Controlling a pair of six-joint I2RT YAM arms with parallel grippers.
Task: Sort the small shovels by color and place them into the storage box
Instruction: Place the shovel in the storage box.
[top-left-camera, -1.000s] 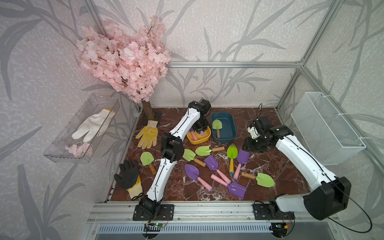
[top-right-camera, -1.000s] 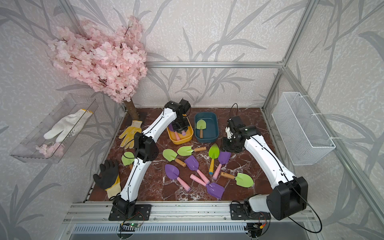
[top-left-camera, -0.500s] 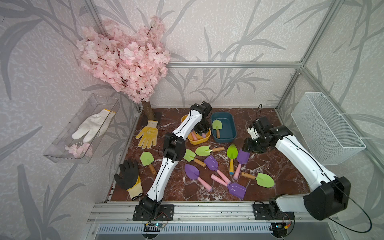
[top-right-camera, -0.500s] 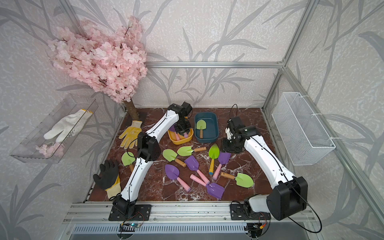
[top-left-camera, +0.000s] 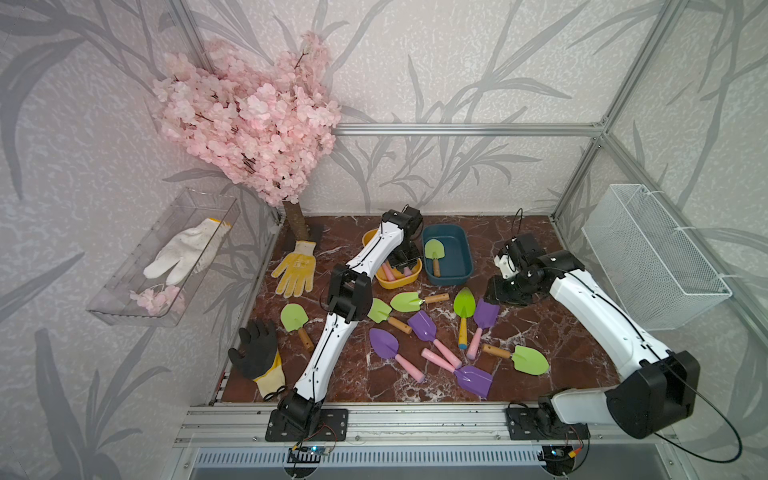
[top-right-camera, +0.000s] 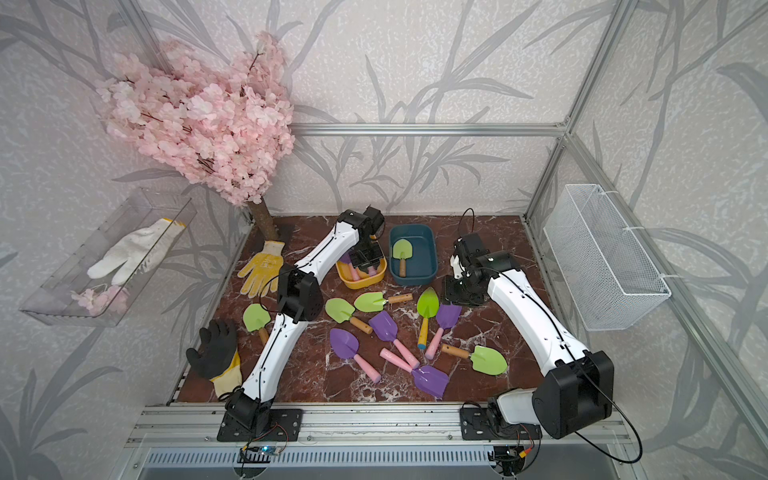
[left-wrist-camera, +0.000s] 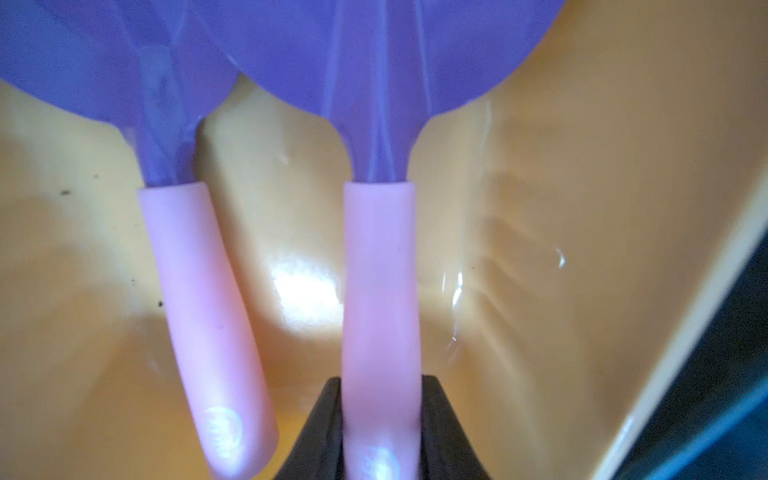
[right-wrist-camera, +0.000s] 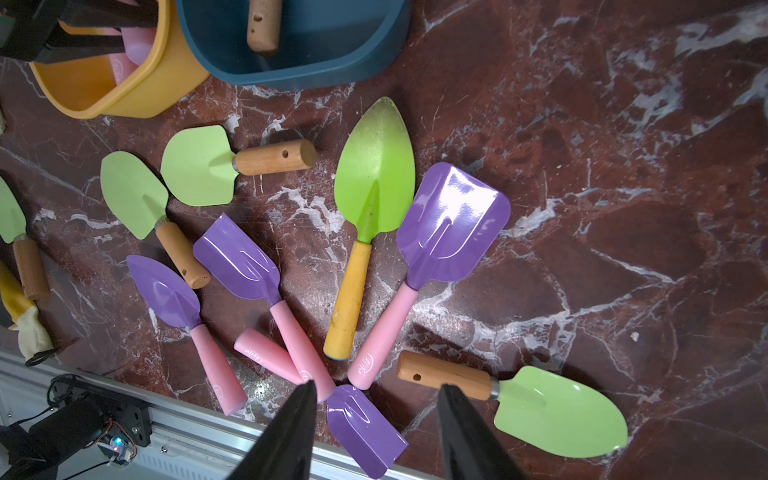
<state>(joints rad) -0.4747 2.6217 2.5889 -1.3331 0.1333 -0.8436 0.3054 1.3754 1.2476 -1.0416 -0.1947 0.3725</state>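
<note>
Over the last second you have eased your left fingers (left-wrist-camera: 318, 436) lower into the yellow tub (top-left-camera: 398, 283), and the purple shovel (left-wrist-camera: 379, 270) pinched between them has gone down with them. The forearm behind the fingers has swung slightly toward the teal tub (top-left-camera: 451, 274). As a result, in a top view the yellow tub's far rim (top-left-camera: 368, 240), on the side of the fingers away from the teal tub, now shows where the arm covered it a second ago. The shift is small, and most of it came in the first half of that second.
</note>
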